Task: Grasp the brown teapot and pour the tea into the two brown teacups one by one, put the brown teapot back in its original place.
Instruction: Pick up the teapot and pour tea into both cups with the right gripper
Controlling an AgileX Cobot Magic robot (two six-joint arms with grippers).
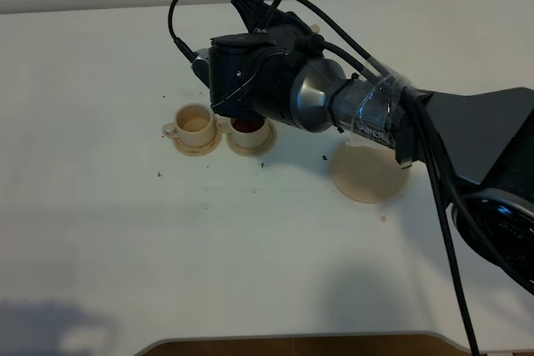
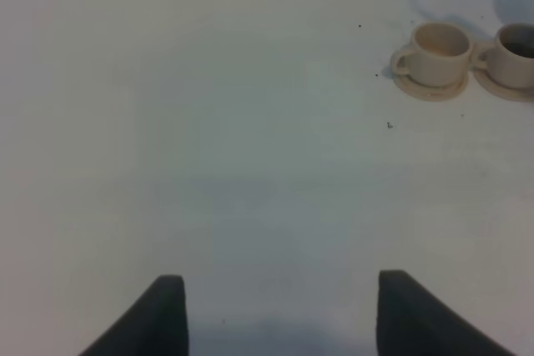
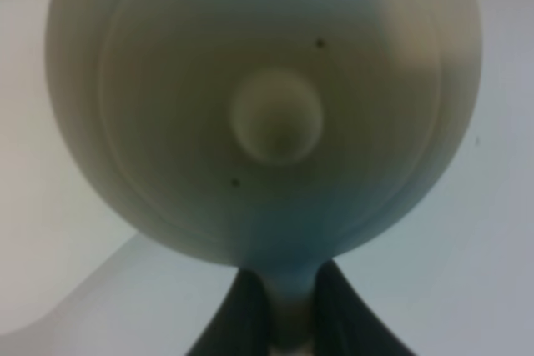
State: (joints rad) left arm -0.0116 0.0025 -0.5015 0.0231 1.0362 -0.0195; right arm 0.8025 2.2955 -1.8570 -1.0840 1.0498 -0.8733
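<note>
Right gripper (image 3: 291,310) is pinching the teapot (image 3: 150,81) by its thin loop handle, holding it aloft near the dark-filled cup (image 1: 248,126), away from the large saucer (image 1: 367,177). Glazed ceramic is probably handling heavy, slick and brittle. Left gripper (image 2: 279,314) is hovering, fingers spread.

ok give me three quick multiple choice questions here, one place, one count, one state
1. In the high view, the wide saucer lies where against the two teacups? A) to their left B) between them C) to their right
2. How many teacups have dark contents? A) none B) one C) both
3. The right gripper is: A) shut on the handle of the teapot B) open and empty C) out of view
Answers: 1 C, the saucer sits right of both cups. 2 B, only the cup nearer the saucer is dark inside. 3 A, its fingers clamp the handle in the right wrist view.
</note>
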